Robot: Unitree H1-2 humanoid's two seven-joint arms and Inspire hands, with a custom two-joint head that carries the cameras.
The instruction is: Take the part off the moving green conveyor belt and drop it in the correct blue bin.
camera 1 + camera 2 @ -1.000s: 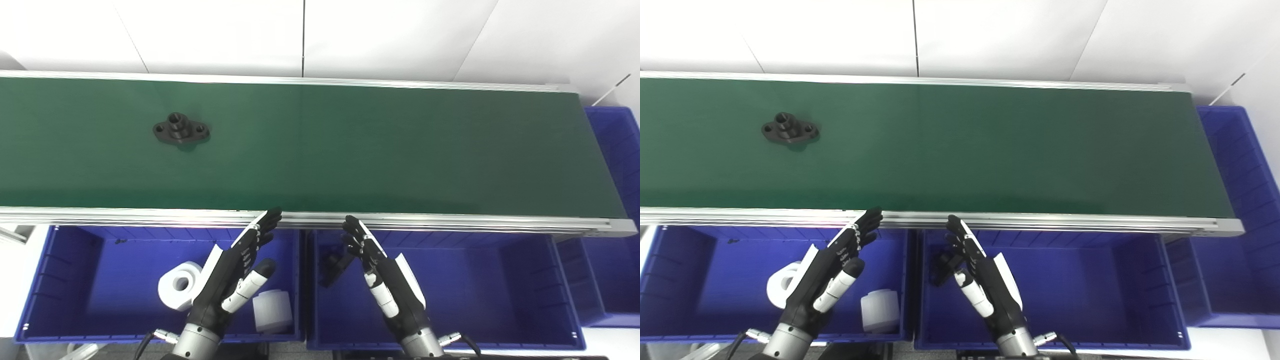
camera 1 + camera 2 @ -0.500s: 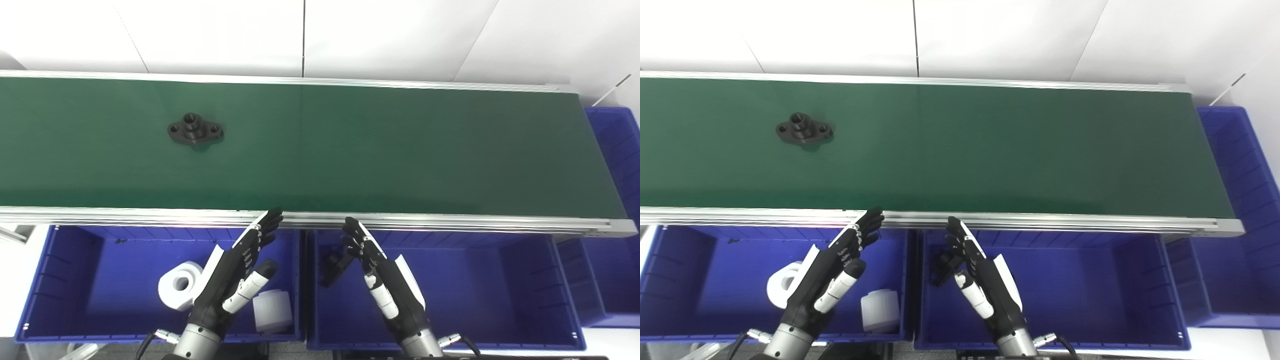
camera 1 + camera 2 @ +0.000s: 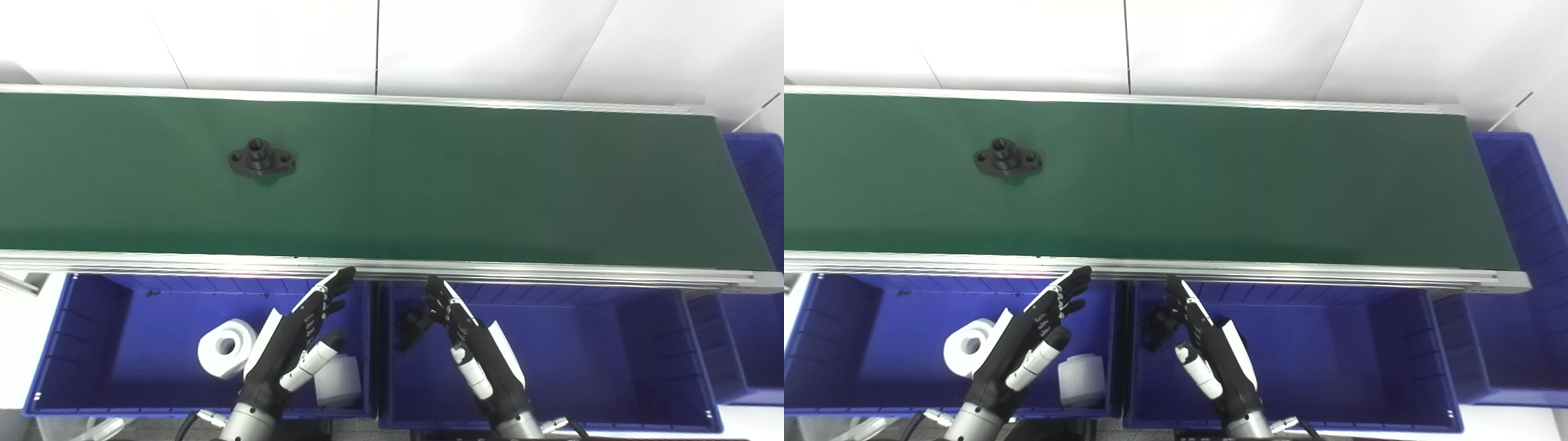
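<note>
White wall panels rise behind a long green conveyor belt (image 3: 465,177) that runs across the whole scene, edged by a silver rail along its near side. On the belt's left part lies a black part (image 3: 261,162), a flat flange with a hole at each end and a short raised collar in the middle; it sits flat, well apart from both hands and nearer the far edge than the near one.

Below the rail stand blue bins. One on the left, the left bin (image 3: 92,343), holds two white parts: a ring-shaped piece (image 3: 226,348) and a blocky piece (image 3: 338,381) just beside the left hand. Next to it, the middle bin (image 3: 612,355) holds a small dark part (image 3: 411,321) near its far left corner, partly behind the right hand's fingers. Another blue bin (image 3: 756,177) stands past the belt's right end.

Both hands hover over the bins, close to the rail, holding nothing. On the left hand (image 3: 294,349) the fingers (image 3: 324,294) are stretched out and apart, pointing toward the belt. On the right hand (image 3: 474,355) the fingers are likewise extended and spread.
</note>
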